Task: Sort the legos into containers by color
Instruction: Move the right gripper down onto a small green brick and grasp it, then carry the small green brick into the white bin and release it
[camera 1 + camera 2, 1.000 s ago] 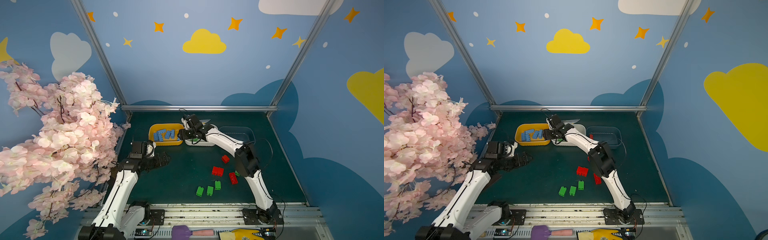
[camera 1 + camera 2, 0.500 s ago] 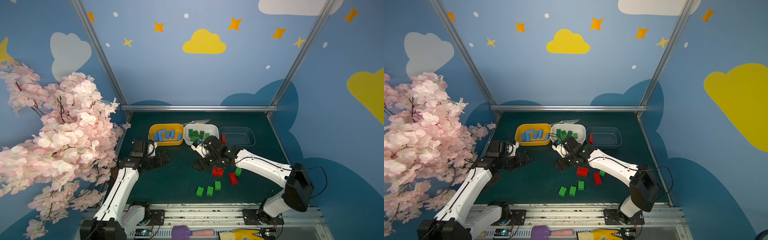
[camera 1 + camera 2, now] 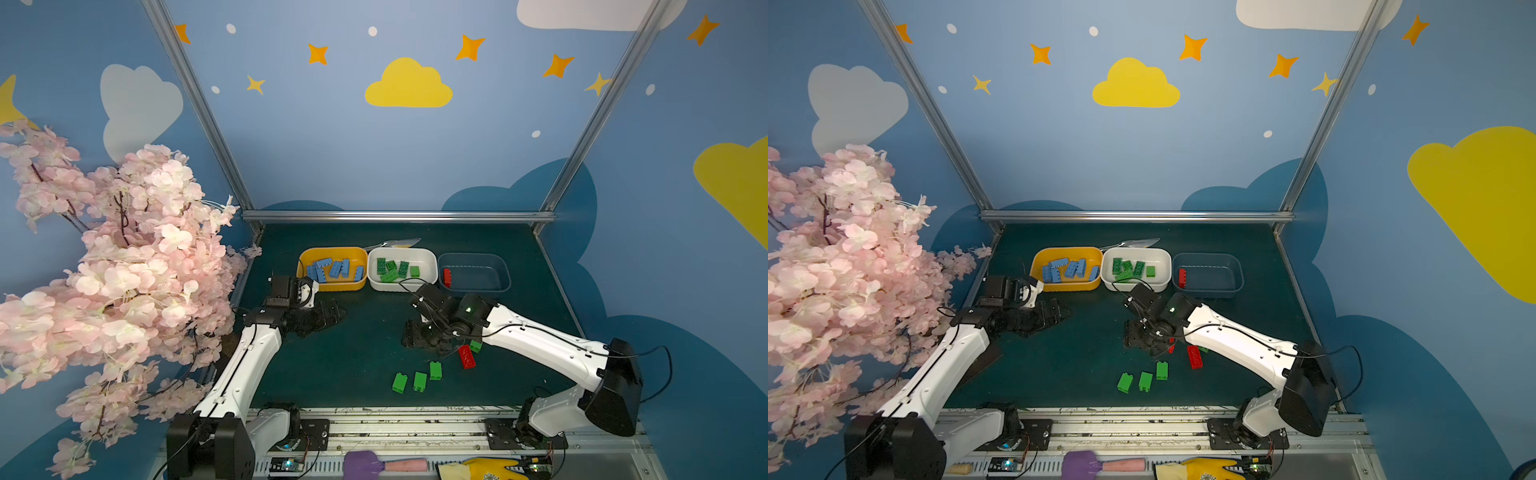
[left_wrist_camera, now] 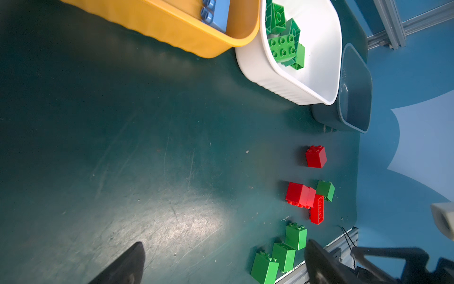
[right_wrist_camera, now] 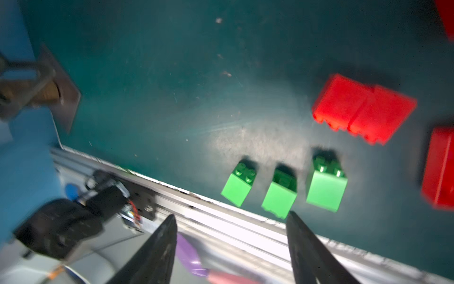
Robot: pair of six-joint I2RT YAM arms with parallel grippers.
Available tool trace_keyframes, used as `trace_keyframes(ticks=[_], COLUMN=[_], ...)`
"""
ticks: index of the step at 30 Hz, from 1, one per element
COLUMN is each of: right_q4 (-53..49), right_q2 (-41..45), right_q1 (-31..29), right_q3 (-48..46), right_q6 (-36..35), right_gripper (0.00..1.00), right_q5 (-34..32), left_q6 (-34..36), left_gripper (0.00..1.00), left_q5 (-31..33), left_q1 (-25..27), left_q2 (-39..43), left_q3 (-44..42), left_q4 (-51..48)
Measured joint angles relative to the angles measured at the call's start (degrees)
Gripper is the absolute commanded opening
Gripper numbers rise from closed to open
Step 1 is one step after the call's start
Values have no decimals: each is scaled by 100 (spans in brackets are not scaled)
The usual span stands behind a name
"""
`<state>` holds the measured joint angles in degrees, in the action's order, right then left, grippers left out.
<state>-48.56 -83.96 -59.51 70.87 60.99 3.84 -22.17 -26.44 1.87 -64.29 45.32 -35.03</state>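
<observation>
Dark green surface carries loose red and green legos in front of the white tub. Right gripper above them, fingers apart, empty; left gripper fingers wide, empty. Judged: next pick due, centring over one of them.

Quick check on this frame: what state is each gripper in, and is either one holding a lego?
Left gripper: open, holding nothing.
Right gripper: open, nothing between its fingers.
</observation>
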Motion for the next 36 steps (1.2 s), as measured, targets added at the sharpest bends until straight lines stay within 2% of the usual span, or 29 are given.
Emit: trace_keyframes(ticks=[5,9,13,18,28,36], right_q4=[-105,-146,-57,131,431,278], right_q2=[-385,-997,-1370,-1661,-2306,-2455], right_q1=[-651,-1029,-1163,-1169,-1145,-1132], right_q3=[26,70,0,-107,-4,160], right_q6=[1639,2422,2874,3032,2846,2632], right_gripper=[72,72,70,64,49,24], right_q5=[-166,-201,-210,-208,-122,-157], left_q6=[9,-15,-31,-35,-13,28], left_gripper=[100,100,100,100,100,100], left_q5=[-131,-208,-234,-251,-269,-310], left_q1=[2,2,2,7,7,7], left_q2=[-37,168,442,660,774,774], left_q3=[-31,-262,-549,-726,-778,-778], left_q4=[195,398,485,503,492,463])
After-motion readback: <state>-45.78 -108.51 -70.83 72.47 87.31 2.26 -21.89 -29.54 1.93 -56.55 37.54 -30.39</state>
